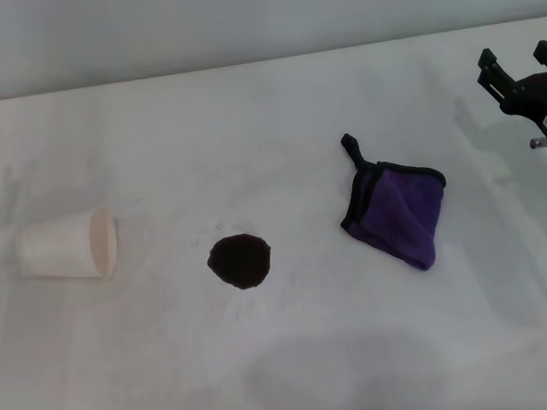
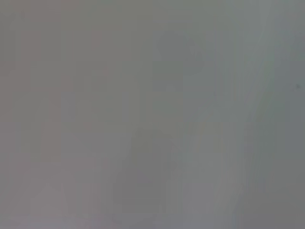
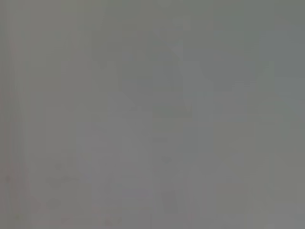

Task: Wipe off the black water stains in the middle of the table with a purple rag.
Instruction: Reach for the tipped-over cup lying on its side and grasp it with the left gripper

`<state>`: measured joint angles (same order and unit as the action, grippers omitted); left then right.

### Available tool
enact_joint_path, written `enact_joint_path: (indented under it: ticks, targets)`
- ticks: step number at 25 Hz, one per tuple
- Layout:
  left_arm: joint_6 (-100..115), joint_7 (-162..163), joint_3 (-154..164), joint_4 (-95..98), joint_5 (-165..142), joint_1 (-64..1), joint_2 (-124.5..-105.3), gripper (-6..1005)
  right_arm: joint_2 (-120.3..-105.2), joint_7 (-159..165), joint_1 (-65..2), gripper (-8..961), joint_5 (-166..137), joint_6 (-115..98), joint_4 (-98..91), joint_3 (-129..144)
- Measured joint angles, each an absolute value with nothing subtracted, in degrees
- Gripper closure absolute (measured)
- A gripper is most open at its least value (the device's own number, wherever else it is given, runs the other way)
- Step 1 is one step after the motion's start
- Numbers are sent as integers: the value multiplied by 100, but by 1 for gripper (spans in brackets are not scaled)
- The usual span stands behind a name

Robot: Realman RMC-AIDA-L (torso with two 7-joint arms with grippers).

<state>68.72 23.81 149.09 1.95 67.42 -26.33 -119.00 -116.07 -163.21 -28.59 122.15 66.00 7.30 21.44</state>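
In the head view a round black water stain [image 1: 240, 261] lies on the white table [image 1: 292, 362], near its middle. The purple rag [image 1: 397, 212] lies folded to the right of the stain, its black loop strap pointing to the back. My right gripper [image 1: 517, 62] is at the far right edge, above the table and well apart from the rag; its two black fingers stand apart with nothing between them. The left gripper is out of view. Both wrist views show only plain grey.
A white paper cup [image 1: 69, 245] lies on its side at the left, its mouth turned toward the stain. The table's back edge meets a grey wall [image 1: 244, 21].
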Motion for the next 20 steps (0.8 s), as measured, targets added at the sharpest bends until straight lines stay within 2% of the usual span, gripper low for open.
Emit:
enact_joint_path:
  ticks: [14, 20]
  targets:
    - [6611, 1419, 14863, 773, 7609, -2514, -11940, 184, -11591, -16321, -2978, 98, 12217, 6588, 664, 2144]
    - [6675, 1673, 14875, 951, 7712, -2703, -11881, 183, -11574, -16321, -2937, 98, 12227, 6583, 581, 2144]
